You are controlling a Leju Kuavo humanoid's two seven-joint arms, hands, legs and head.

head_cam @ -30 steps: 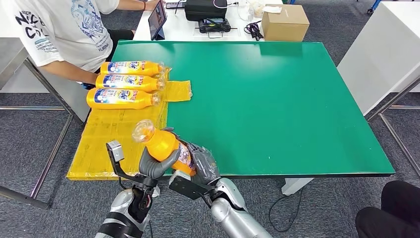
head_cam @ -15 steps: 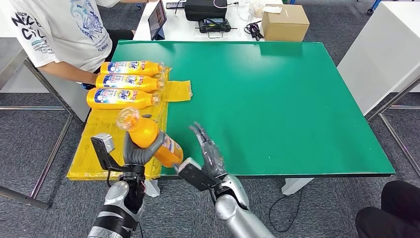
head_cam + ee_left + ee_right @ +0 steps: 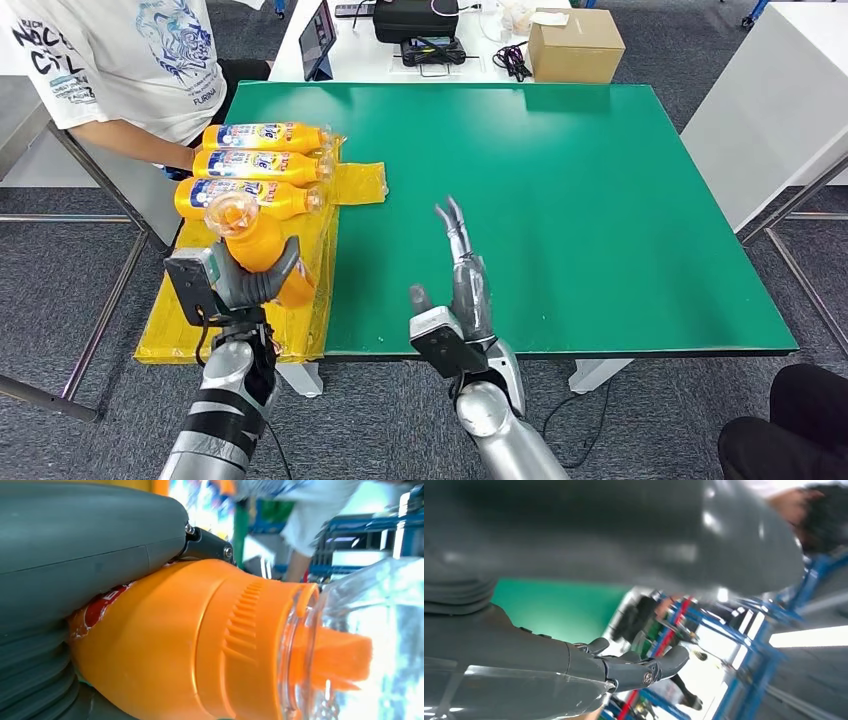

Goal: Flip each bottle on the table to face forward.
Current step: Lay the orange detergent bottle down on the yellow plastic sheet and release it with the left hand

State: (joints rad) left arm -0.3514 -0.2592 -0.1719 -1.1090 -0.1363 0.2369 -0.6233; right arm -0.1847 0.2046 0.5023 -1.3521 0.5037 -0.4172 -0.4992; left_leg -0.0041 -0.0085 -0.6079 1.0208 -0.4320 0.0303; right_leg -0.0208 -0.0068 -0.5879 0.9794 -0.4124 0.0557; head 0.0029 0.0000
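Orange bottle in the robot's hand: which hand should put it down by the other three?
Left. The left hand already grips the orange bottle, above the yellow mat; the right hand is empty over the green table.

Left hand [image 3: 75,570] grips orange bottle [image 3: 175,645]: grey thumb [image 3: 95,540] pressed along its body, ribbed cover behind. Red label edge [image 3: 102,605] peeks out just beside thumb. Ribbed orange collar [image 3: 245,635] beyond thumb tip, then clear cap [image 3: 370,645] over orange spout. Blurred person's white sleeve [image 3: 310,510] far past thumb tip.
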